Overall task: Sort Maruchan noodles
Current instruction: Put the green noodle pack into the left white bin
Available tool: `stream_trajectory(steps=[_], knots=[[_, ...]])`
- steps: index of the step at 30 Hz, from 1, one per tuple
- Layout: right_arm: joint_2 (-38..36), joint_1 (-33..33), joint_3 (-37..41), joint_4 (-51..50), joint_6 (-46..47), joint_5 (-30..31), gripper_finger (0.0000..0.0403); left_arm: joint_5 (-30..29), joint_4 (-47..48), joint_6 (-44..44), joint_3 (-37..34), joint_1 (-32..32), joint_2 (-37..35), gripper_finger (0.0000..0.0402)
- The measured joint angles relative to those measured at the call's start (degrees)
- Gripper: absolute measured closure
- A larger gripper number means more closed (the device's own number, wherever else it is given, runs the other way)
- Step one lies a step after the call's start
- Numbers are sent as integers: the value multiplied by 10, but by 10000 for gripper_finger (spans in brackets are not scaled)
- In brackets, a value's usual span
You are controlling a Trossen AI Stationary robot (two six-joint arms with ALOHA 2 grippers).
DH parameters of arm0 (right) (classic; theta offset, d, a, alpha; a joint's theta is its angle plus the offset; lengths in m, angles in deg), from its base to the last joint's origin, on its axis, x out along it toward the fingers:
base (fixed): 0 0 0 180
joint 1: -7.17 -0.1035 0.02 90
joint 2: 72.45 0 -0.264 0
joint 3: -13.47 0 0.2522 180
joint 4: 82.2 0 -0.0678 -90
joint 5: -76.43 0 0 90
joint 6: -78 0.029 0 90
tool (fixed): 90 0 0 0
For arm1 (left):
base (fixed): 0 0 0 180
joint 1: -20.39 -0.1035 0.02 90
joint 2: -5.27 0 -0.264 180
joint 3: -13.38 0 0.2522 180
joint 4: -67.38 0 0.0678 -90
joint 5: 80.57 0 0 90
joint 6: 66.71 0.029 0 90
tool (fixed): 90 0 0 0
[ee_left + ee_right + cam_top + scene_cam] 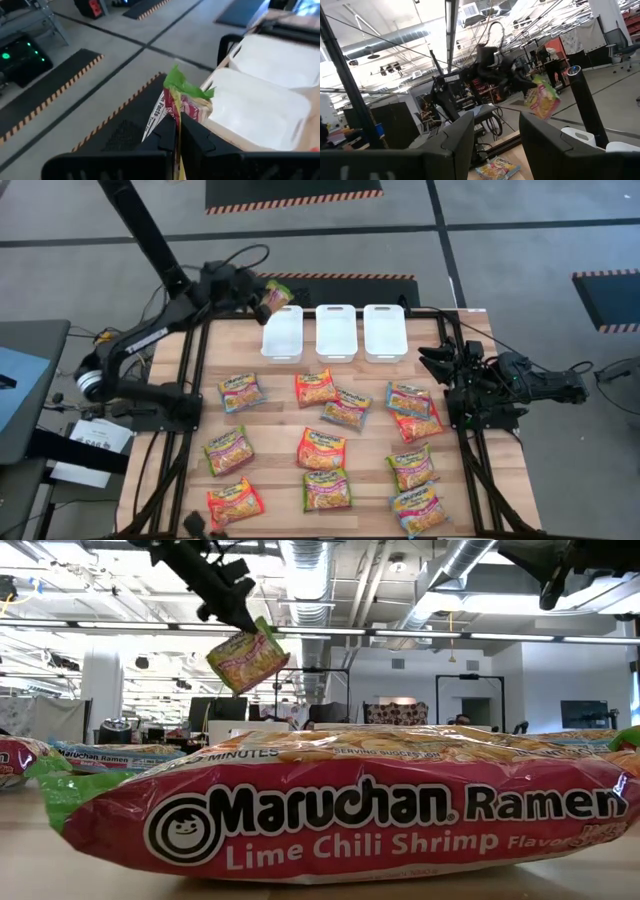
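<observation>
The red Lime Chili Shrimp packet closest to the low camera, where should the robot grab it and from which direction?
Judging from the views, the Lime Chili Shrimp packet lies flat on the table, its middle puffed and its ends pinched thin. Best come straight down from above with an open end effector and pinch across a short sealed end, or span the narrow width. A side approach looks poor: the wood gives the fingers nothing to slip under.

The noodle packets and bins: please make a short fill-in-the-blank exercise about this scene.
1. The left gripper holds a packet with a ____ edge.
2. The number of white bins in the row is ____.
3. The right gripper is ____ and holds nothing.
4. The held packet is nearest the ____ bin.

Missing words: green; three; open; left
</observation>
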Motion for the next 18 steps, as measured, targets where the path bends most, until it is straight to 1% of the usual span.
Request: stream_trajectory(steps=[4, 9, 13, 18], knots=[[0, 0, 0, -1, 0, 0, 221, 34, 35, 35, 54, -16, 65, 401], [0, 0, 0, -1, 0, 0, 221, 35, 80, 88, 97, -22, 129, 401], [0, 0, 0, -2, 0, 0, 221, 34, 94, 113, 106, -23, 168, 401], [0, 0, 0, -2, 0, 0, 221, 30, 94, 122, 107, -23, 200, 401]])
